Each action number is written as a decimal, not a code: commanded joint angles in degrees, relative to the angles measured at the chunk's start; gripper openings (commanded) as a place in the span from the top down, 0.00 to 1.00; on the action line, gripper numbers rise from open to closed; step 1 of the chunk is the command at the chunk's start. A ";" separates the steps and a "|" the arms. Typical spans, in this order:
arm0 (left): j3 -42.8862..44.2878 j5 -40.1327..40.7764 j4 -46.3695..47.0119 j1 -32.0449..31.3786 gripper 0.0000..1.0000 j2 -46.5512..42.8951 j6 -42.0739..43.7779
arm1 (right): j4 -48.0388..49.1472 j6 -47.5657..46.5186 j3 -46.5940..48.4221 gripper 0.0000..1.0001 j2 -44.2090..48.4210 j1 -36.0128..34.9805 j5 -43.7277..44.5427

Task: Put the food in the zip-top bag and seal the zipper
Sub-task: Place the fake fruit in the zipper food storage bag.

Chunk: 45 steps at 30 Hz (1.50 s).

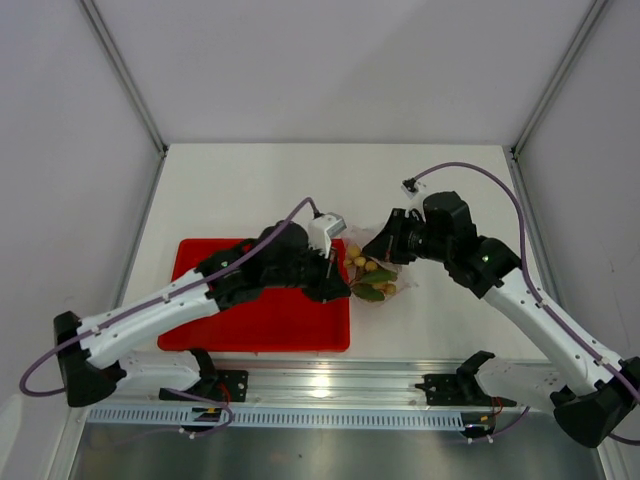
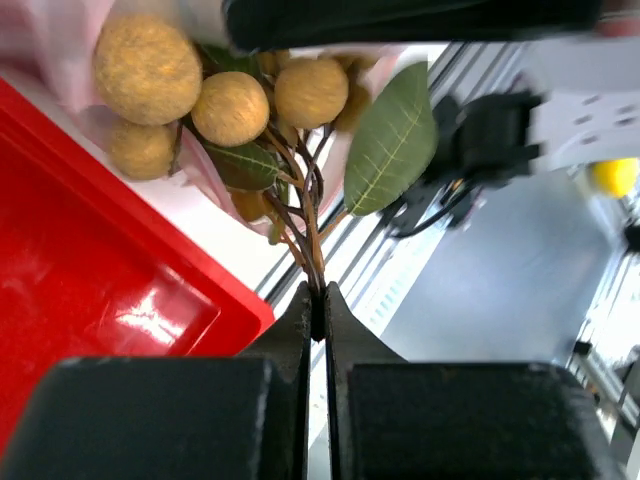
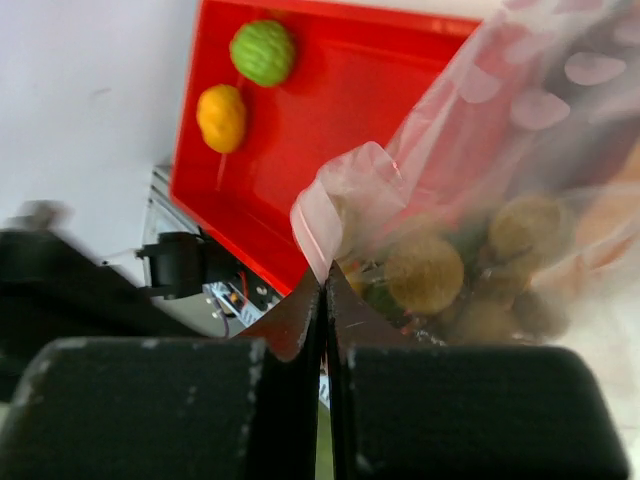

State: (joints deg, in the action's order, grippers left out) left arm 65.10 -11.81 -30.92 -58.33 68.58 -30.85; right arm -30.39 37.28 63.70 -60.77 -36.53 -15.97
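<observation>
My left gripper [image 1: 341, 277] [image 2: 318, 296] is shut on the brown stem of the cluster of small tan balls [image 2: 229, 106] with green leaves [image 2: 392, 140]. The cluster sits at the mouth of the clear zip-top bag [image 1: 380, 280], just right of the red tray. My right gripper [image 1: 386, 246] [image 3: 325, 277] is shut on an edge of the bag [image 3: 345, 205] and holds it up. Tan balls [image 3: 426, 272] show through the plastic. A green ball [image 3: 262, 52] and a yellow-orange ball [image 3: 222, 117] lie in the tray's far corner. The meat slab and zipper strip are not clear.
The red tray [image 1: 260, 330] [image 3: 330, 110] [image 2: 70, 290] lies at the left front, partly under my left arm. A metal rail [image 1: 330, 385] runs along the table's near edge. Frame posts stand at the back corners.
</observation>
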 commanded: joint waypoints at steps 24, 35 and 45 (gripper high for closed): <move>-2.00 19.98 9.56 -6.10 0.99 3.84 -4.47 | 2.18 8.51 3.98 1.00 0.39 -0.64 -1.53; 8.89 23.32 2.88 -6.71 0.99 19.13 -4.75 | 2.27 10.45 3.27 1.00 2.50 -0.91 2.96; -1.37 27.81 9.03 -8.21 0.78 10.02 -4.13 | -0.55 8.16 3.45 1.00 2.59 -0.73 5.42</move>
State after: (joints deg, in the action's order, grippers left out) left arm 66.74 12.34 -24.67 -65.98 84.95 -35.18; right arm -34.17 45.56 64.62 -59.96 -36.75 -9.47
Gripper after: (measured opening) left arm 0.158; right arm 0.003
